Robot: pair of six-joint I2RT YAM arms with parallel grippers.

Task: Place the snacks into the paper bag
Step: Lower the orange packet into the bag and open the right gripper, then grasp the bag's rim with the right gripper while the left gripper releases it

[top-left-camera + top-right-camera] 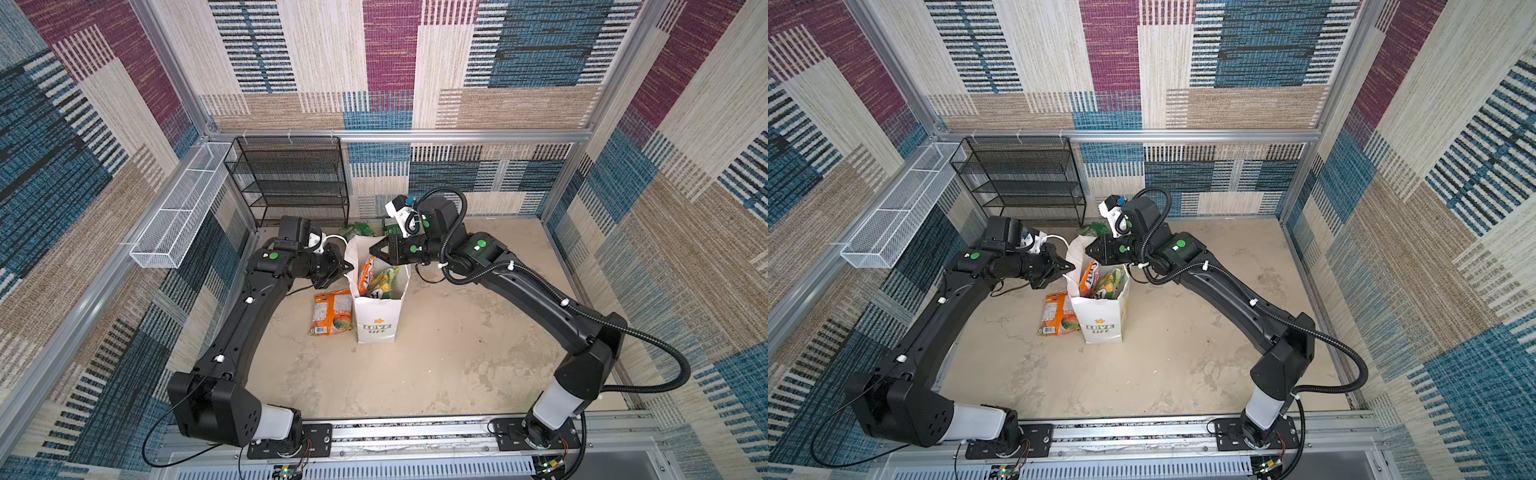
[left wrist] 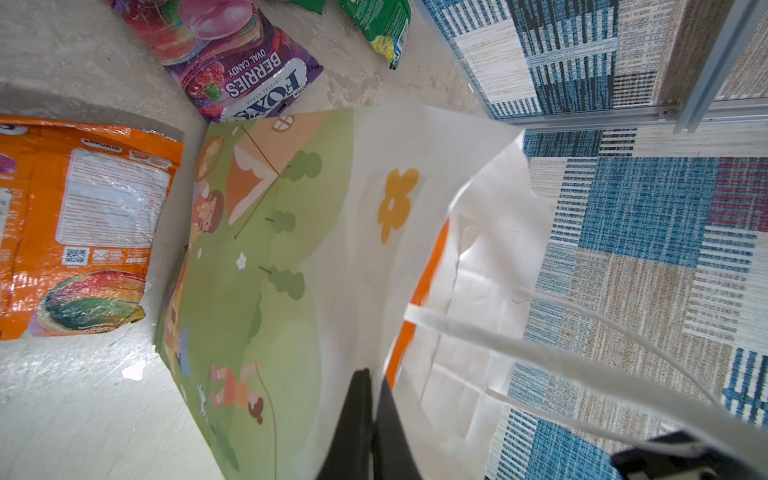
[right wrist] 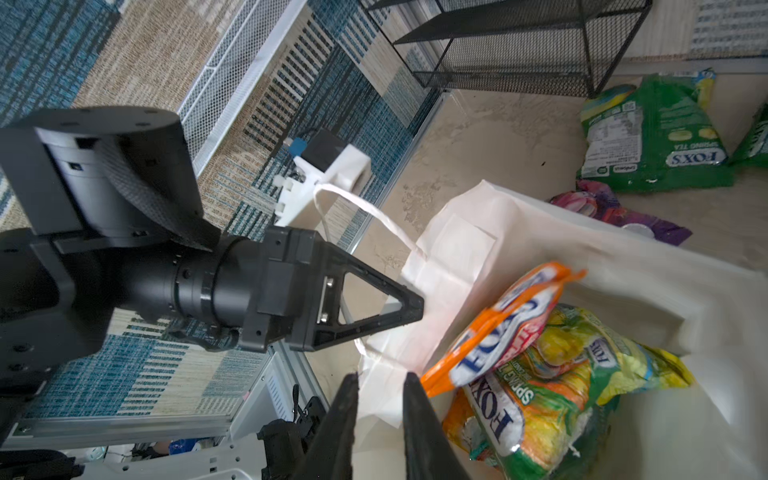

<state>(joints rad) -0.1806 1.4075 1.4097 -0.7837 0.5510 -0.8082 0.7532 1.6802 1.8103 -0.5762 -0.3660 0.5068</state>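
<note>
Pinching the paper bag (image 1: 376,318), left gripper (image 1: 350,266); right gripper (image 1: 371,250) slightly parted.

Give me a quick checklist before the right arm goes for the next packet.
1. Bag standing, mouth open: ok.
2. Left gripper shut on the bag's rim: ok.
3. Right gripper open and empty over the bag's mouth: ok.
4. Top packet inside the bag: ok.
5. All packets bagged: not ok. The orange packet lies beside the bag; the pink packet and green packets lie beyond it.
6. Room for the rest in the bag: cannot tell.
</note>
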